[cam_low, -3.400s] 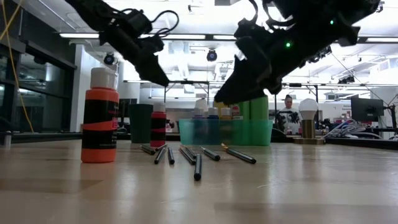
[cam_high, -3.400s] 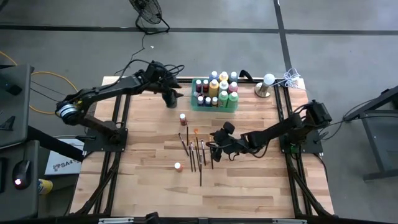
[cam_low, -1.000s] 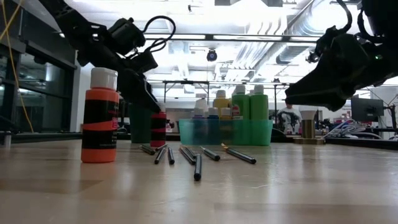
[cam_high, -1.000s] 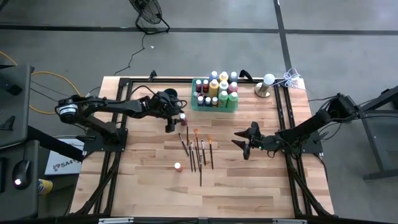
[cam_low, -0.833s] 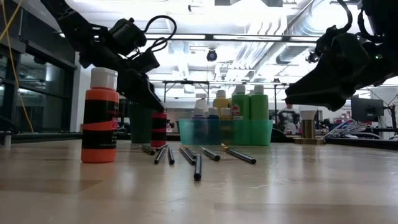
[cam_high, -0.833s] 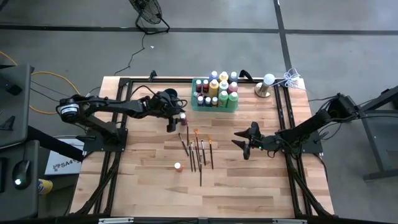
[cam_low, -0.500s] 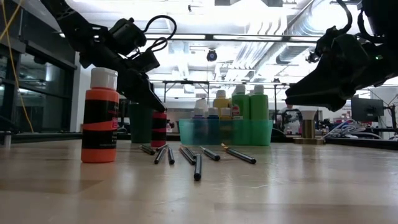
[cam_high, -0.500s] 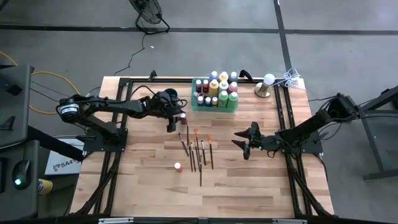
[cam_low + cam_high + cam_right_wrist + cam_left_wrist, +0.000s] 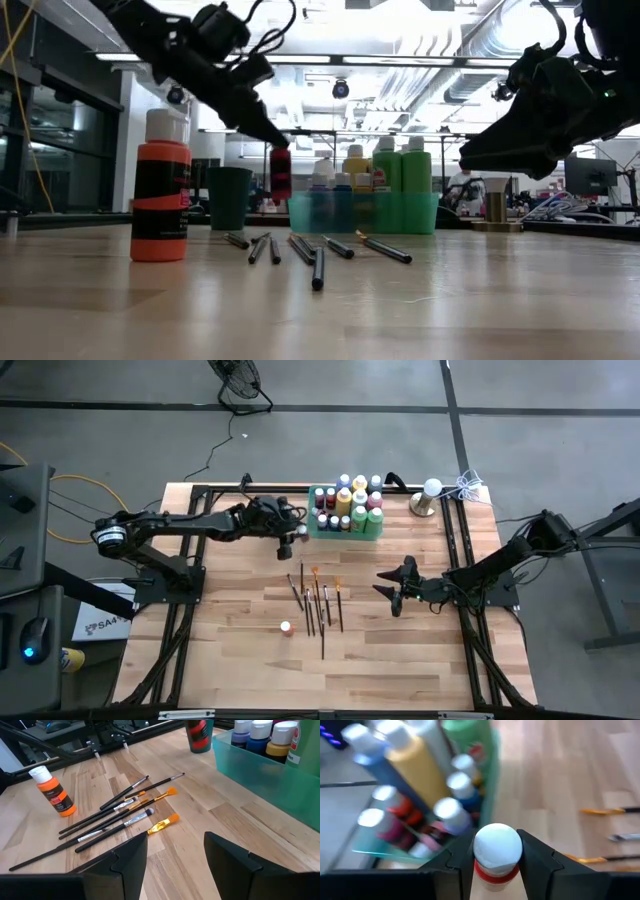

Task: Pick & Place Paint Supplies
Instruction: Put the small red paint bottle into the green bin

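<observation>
left gripper (image 9: 496, 870) is clamped on a small red paint bottle with a white cap (image 9: 496, 851), raised just beside the translucent green tray (image 9: 364, 213); right gripper (image 9: 175, 851) hangs open, empty

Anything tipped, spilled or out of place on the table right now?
Nothing spilled. The orange bottle stands upright apart from the tray, and the brushes lie loose mid-table. The left end effector holds a red bottle upright in the air beside the tray.

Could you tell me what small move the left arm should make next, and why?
Probably carry on toward the green tray and lower in: the left gripper holds the red bottle clear of the table, just short of the tray's near wall.
</observation>
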Robot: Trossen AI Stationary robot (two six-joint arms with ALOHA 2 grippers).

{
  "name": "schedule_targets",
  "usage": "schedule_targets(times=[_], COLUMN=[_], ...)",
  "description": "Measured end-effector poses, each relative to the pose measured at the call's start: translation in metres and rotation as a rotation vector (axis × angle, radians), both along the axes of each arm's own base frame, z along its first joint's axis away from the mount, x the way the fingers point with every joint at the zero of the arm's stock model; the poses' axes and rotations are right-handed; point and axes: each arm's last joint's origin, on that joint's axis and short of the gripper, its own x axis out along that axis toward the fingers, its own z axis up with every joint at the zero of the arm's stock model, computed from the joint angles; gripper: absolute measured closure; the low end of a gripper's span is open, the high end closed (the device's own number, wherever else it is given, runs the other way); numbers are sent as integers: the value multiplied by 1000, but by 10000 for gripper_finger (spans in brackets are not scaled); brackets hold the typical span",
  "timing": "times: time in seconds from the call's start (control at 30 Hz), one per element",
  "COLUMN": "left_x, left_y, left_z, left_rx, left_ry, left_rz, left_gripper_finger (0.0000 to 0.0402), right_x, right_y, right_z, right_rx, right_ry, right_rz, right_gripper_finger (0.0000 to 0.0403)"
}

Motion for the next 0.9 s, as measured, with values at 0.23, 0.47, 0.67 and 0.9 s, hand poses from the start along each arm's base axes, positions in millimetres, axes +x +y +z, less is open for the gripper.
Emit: schedule_targets(times=[0.23,0.47,0.67,0.9], left_x=[7,14,24,26], left_y=[6,12,32,44], left_z=[23,19,-5,-18], left_rx=[143,195,184,101], left_ry=[-46,-63,-42,-57], left_rz=[58,85,147,134], left_gripper_finger=[282,281,280,280], right_x=[0,0,0,0], right_y=[0,0,0,0], right_z=[0,0,0,0], right_rx=[0,0,0,-1], right_ry=[0,0,0,0], right_rz=[0,0,0,-1], right_gripper_finger=[214,214,214,214])
